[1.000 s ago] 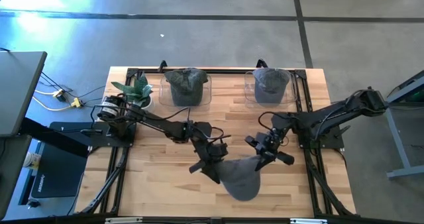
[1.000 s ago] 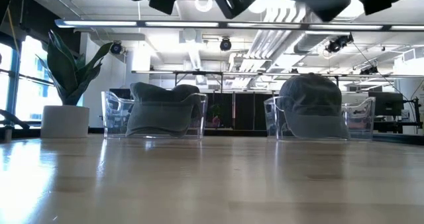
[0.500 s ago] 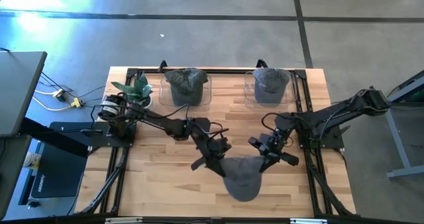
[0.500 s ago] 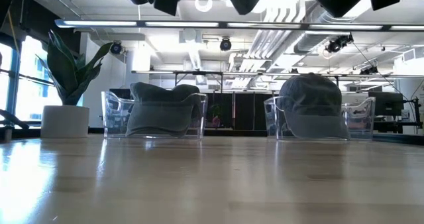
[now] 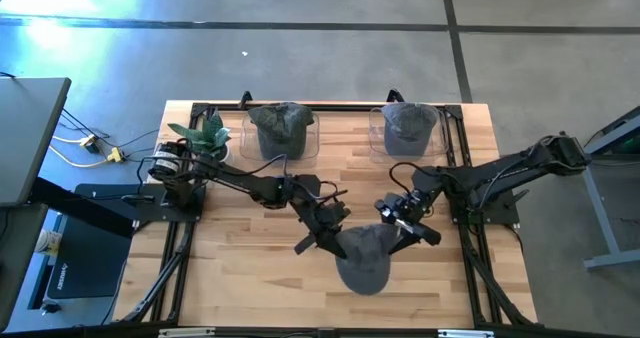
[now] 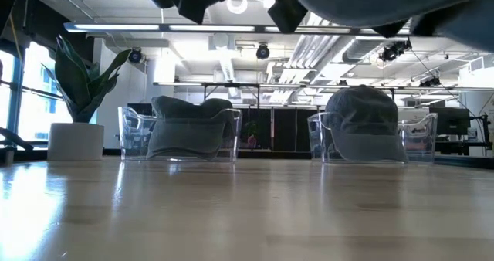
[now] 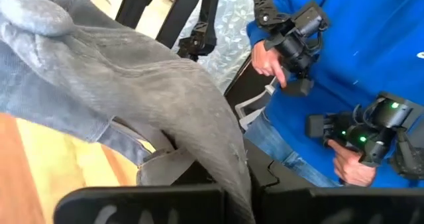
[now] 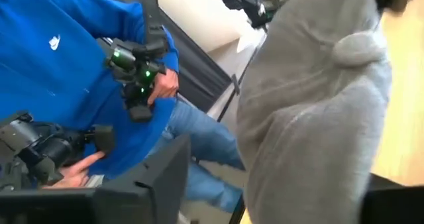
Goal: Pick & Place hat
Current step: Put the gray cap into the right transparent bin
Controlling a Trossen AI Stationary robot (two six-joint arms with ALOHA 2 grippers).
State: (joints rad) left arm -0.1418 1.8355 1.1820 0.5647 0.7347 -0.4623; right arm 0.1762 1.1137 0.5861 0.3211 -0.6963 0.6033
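- A potted plant (image 5: 205,136) stands at the table's (image 5: 250,258) far left corner, next to the left arm's base.
- Two clear bins line the far edge: the left bin (image 5: 281,133) and the right bin (image 5: 406,130), each with a grey cap inside.
- The left gripper (image 5: 325,236) is over the middle of the table, its fingers pressed together, pinching the left edge of the hat (image 5: 365,258).
- The hat, grey and limp, hangs above the wood near the front edge, between the two grippers; in the left wrist view its fabric (image 7: 132,98) drapes over the clamped fingers.
- The right gripper (image 5: 402,228) is at the hat's right side with its fingers spread; the right wrist view shows the cloth (image 8: 311,118) close in front.
- Beyond the front edge a person in a blue top (image 7: 358,45) holds two hand controllers.
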